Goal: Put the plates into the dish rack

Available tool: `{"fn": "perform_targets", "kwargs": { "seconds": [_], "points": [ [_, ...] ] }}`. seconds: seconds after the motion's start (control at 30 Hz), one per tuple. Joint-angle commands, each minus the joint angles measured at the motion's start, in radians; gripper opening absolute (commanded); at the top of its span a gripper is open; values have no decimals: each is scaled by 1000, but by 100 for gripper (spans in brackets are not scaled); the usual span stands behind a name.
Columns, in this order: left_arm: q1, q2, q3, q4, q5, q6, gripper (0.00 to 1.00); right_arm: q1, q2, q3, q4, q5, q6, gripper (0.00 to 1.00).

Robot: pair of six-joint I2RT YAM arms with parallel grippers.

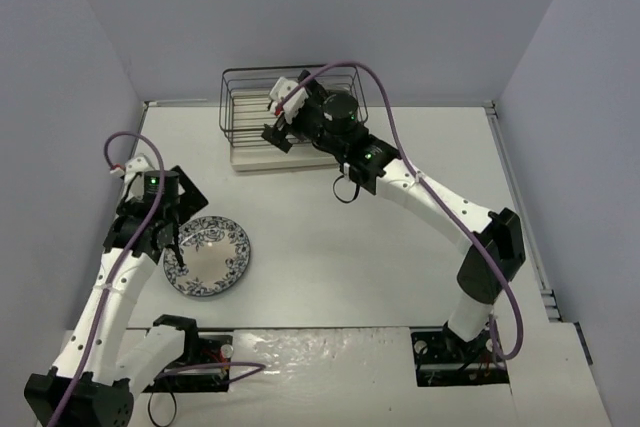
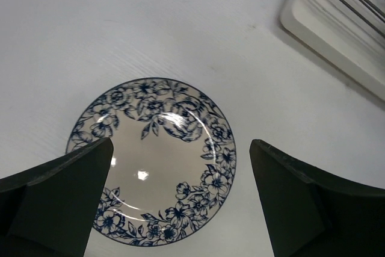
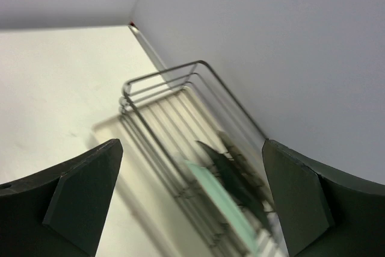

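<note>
"Top external first: where do we find the white plate with the blue floral rim [image 1: 212, 259]?"

"We see it lying flat on the table [image 1: 400, 257], near the front left corner and well apart from the dish rack [image 1: 240, 97], which stands at the far edge. The left gripper [image 1: 172, 247] hangs over the plate's left rim."

"And how do we read that gripper?"

"From the left wrist we see both fingers [image 2: 57, 200] spread as wide as they go. Nothing is gripped; the plate simply lies below them. One finger covers part of the rim on the left of that view, and the other stands just off the rim on the right. Whether a tip touches the plate we cannot tell."

"What do we make of the right gripper [image 1: 279, 113]?"

"We place it above the middle of the rack, with its arm crossing the rack's right end. Its jaws are wide apart too, and we see nothing held between them."

"Does the right wrist view show us anything in the rack?"

"It does. The rack sits below and ahead, framed between the two fingers. A mint-green plate [image 3: 219, 200] stands on edge among the wires, with a dark plate [image 3: 237, 179] just behind it. That part is blurred, so we cannot tell which slots they occupy."
</note>
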Motion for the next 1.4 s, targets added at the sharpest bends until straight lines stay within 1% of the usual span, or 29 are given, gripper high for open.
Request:
{"fn": "perform_targets", "kwargs": {
  "seconds": [0.0,0.07,0.13,0.23,0.33,0.37,0.63,0.83,1.0,1.17,1.27,1.37],
  "points": [
    [125,-72,-32,-37,45,-90,97,15,18,88,-46,-62,597,100],
    [138,-101,-39,-60,22,-123,97,46,32,78,-69,-77,716,100],
    [138,-134,-44,-75,-13,-150,97,91,67,48,-80,-103,780,100],
    [138,-166,-65,-88,-42,-173,97,111,149,48,-112,-155,923,100],
    [139,-183,-85,-98,-50,-188,97,112,251,46,-108,-251,1050,100],
    [139,-186,-88,-101,-51,-189,97,113,280,47,-108,-276,1072,100],
    [138,-199,-98,-111,-40,-198,97,117,446,54,-90,-328,1187,100],
    [138,-198,-104,-109,-40,-204,97,117,540,59,-16,-460,1263,99],
    [140,-202,-111,-100,-38,-203,97,116,581,46,15,-552,1284,96],
    [140,-203,-114,-91,-39,-206,97,117,609,52,-4,-609,1276,89],
    [139,-203,-112,-87,-39,-206,97,119,624,52,-10,-637,1276,81],
    [139,-205,-112,-81,-37,-208,97,119,634,54,-16,-628,1280,66]
  ]
}}
